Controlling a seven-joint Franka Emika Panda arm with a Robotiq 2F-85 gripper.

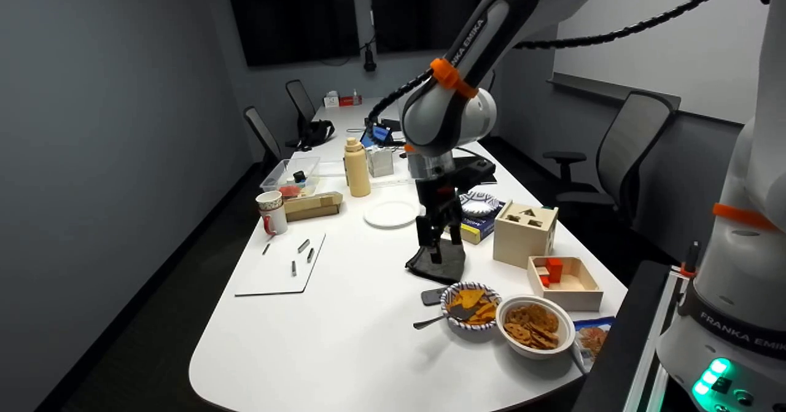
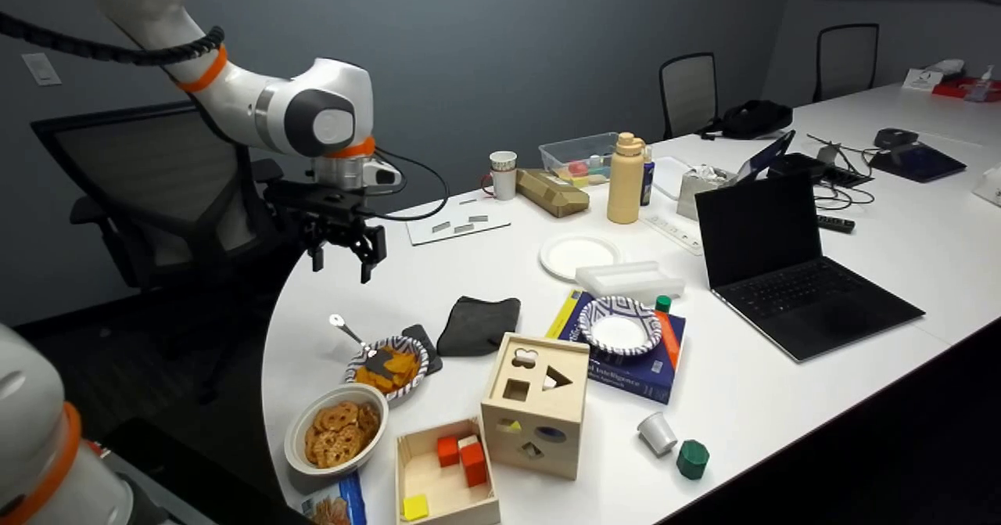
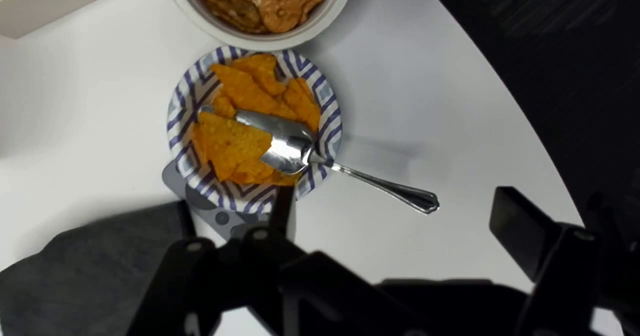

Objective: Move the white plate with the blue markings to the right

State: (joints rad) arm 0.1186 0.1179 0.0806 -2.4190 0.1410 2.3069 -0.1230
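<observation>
The white plate with the blue markings (image 1: 470, 326) is a small round dish holding orange chips near the table's front, also seen in an exterior view (image 2: 421, 357) and the wrist view (image 3: 325, 95). A metal spoon (image 3: 385, 183) lies in it, its handle sticking out over the rim. My gripper (image 3: 395, 201) is open and empty. It is raised above the table, beside the dish on the spoon-handle side. The gripper also shows in both exterior views (image 1: 445, 246) (image 2: 342, 265). In the wrist view one finger overlaps the dish's rim.
A white bowl (image 2: 293, 439) of brown snacks adjoins the dish. A grey remote (image 1: 431, 296) is partly hidden by the dish. A black cloth (image 2: 477, 325), a wooden shape box (image 1: 522, 240) and a wooden tray (image 2: 400, 462) stand nearby. Another patterned dish (image 2: 598, 314) sits on a book.
</observation>
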